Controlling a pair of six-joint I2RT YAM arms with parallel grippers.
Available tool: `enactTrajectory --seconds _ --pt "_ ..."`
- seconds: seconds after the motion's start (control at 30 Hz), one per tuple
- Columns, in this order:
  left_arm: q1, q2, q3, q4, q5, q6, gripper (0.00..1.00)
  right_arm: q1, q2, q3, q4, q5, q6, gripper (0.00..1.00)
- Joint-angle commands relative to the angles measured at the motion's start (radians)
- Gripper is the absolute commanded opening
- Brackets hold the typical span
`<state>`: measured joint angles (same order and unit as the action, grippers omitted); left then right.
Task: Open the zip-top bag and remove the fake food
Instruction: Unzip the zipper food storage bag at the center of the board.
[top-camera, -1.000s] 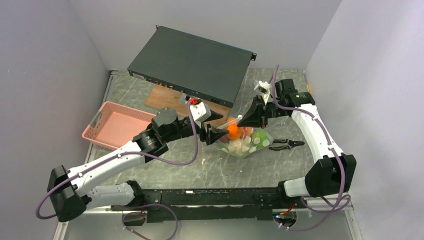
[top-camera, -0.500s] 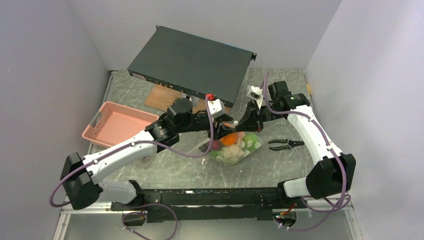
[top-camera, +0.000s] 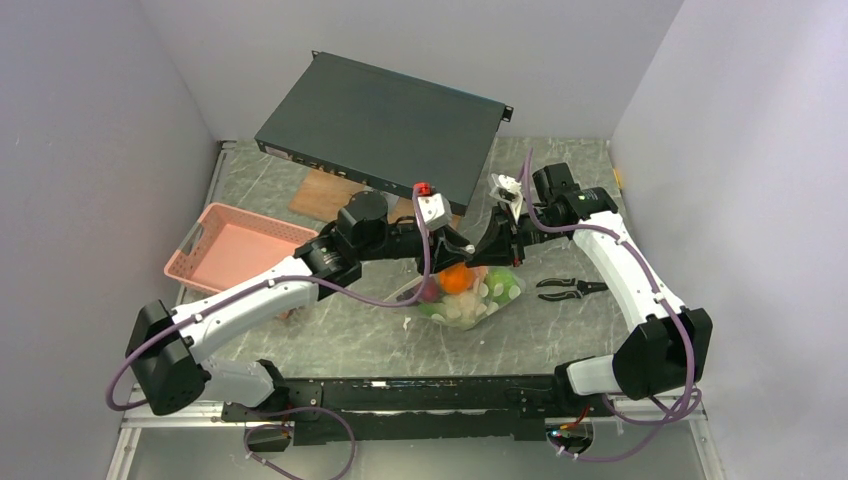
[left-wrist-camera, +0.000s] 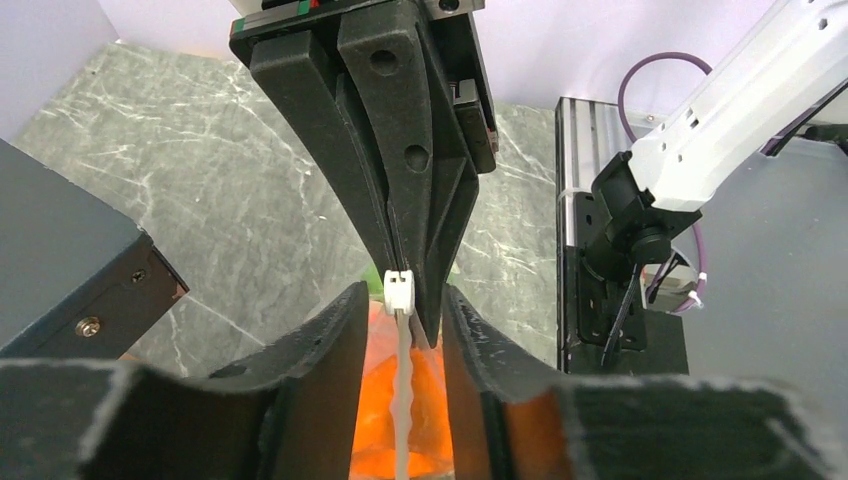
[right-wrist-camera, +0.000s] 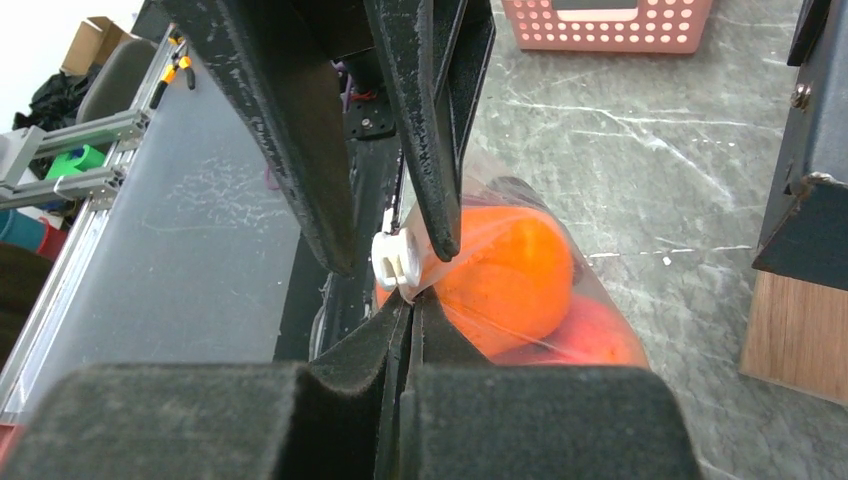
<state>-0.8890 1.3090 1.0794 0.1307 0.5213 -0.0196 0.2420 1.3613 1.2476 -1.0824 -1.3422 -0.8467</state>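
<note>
The zip-top bag (top-camera: 470, 295) hangs just above the table, holding fake food: an orange ball (right-wrist-camera: 510, 270), a red-pink fruit (right-wrist-camera: 590, 335), and pale and green pieces (top-camera: 500, 290). My right gripper (right-wrist-camera: 412, 305) is shut on the bag's top edge, just beside the white slider (right-wrist-camera: 393, 258). My left gripper (left-wrist-camera: 400, 300) faces it from the other side. Its fingers (left-wrist-camera: 325, 345) stand apart on either side of the zip strip (left-wrist-camera: 402, 400) and the white slider (left-wrist-camera: 399, 291), without touching them. In the top view the left gripper (top-camera: 465, 250) and the right gripper (top-camera: 487, 252) meet tip to tip over the bag.
Black pliers (top-camera: 570, 288) lie right of the bag. A pink mesh basket (top-camera: 235, 250) sits at the left. A dark rack unit (top-camera: 385, 130) lies at the back on a wooden board (top-camera: 325, 195), close behind both grippers.
The left arm has moved slightly right to the bag's top edge, and its jaws have narrowed around the slider. The right gripper has shifted slightly left with the bag.
</note>
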Motion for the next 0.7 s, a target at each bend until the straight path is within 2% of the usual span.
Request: enactTrajectory --seconds 0.0,0.27,0.37,0.67 --pt "0.011 0.016 0.045 0.037 0.058 -0.024 0.34 0.005 -0.025 0.014 -0.015 -0.023 -0.036 0.0" --pt "0.021 0.026 0.042 0.061 0.098 -0.046 0.18 0.005 -0.025 0.013 -0.02 -0.026 -0.045 0.0" --pt "0.033 0.022 0.033 0.078 0.131 -0.058 0.01 0.004 -0.024 0.012 -0.019 -0.028 -0.043 0.0" --pt "0.069 -0.04 -0.033 0.078 0.14 -0.065 0.0 -0.007 -0.022 0.013 -0.025 -0.044 -0.049 0.0"
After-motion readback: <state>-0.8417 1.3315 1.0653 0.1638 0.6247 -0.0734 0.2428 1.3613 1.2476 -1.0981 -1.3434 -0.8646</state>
